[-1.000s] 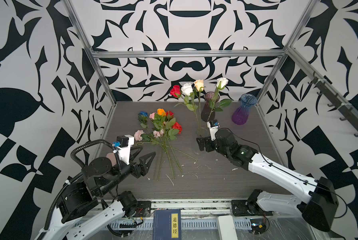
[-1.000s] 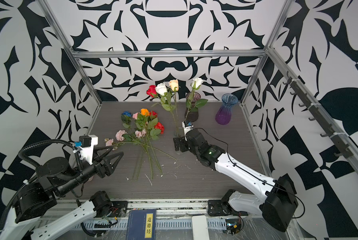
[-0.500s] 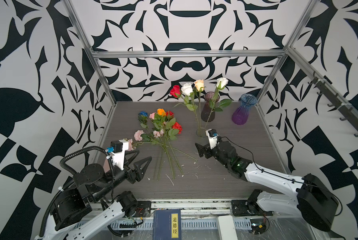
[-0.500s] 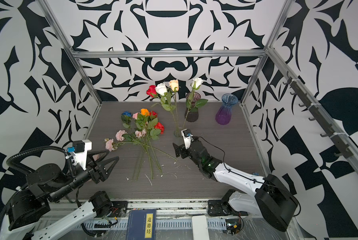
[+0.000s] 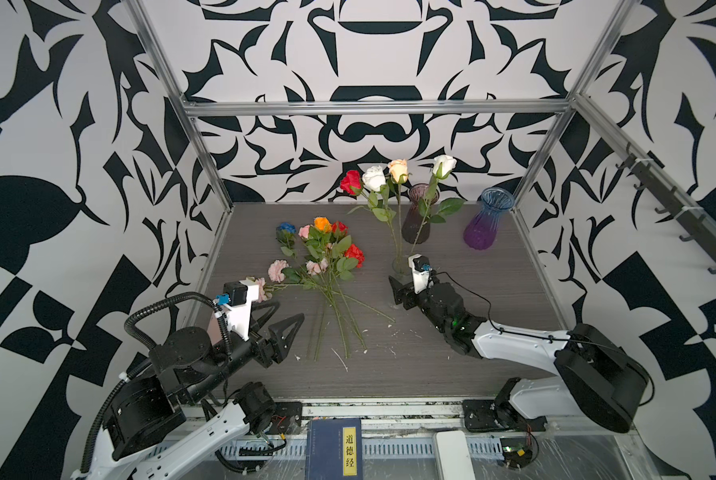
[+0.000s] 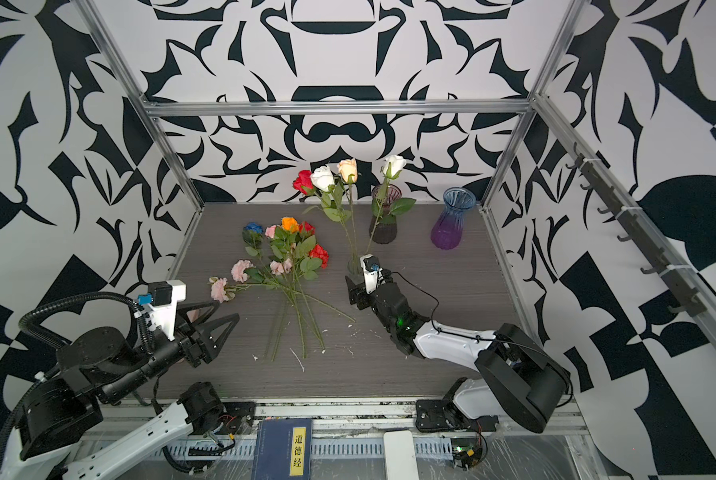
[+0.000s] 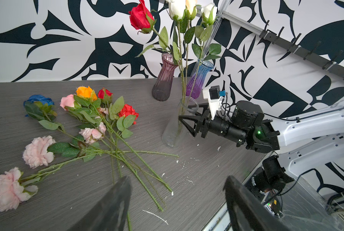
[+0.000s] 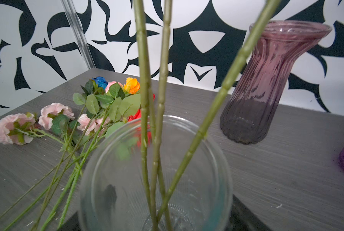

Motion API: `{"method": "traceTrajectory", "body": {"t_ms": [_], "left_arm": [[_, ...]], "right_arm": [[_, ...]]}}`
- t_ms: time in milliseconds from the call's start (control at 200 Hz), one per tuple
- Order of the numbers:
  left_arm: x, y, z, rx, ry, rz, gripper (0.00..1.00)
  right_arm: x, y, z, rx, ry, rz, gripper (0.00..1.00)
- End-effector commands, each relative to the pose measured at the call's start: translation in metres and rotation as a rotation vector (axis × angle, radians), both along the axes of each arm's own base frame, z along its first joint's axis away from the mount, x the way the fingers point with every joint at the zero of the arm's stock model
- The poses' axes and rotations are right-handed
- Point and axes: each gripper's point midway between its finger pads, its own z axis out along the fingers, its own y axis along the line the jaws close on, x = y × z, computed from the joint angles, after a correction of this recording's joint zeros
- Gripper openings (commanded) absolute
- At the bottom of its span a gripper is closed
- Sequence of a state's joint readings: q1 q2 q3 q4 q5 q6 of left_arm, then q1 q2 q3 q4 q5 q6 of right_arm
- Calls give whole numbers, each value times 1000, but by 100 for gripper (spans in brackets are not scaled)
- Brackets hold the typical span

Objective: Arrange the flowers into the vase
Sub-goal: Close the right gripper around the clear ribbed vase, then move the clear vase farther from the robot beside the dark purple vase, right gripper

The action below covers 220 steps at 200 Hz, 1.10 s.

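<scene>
A clear glass vase stands mid-table. It holds several roses: red, two white and peach. My right gripper straddles this vase, its jaws against the glass on both sides. The other flowers lie in a loose bunch on the table to the left, stems fanned toward the front. My left gripper hangs open and empty over the stem ends.
A plum glass vase and a blue-to-purple vase stand empty behind the clear one. White crumbs dot the grey table. A dark blue book lies beyond the front edge. Patterned walls and metal posts enclose the table.
The right gripper has moved in around the clear vase and narrowed its jaws onto it. The left arm has drawn back slightly, still open.
</scene>
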State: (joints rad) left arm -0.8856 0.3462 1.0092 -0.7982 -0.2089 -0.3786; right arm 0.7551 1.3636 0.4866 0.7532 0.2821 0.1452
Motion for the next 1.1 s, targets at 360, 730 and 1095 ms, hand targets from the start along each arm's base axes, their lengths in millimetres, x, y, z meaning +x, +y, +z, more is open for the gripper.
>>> {"method": "traceTrajectory", "body": {"t_ms": [360,730,1095], "left_arm": [[-7,11,-16,26,45,12,77],[-15,17,-26,12,84,10,75],[-26,16,-44,21,106,-40,71]], "right_arm": [[13,12,34,52,-110,-1,62],[35,31,49,-3,-184,3,60],[102,61,50,5,-228,-18,61]]}}
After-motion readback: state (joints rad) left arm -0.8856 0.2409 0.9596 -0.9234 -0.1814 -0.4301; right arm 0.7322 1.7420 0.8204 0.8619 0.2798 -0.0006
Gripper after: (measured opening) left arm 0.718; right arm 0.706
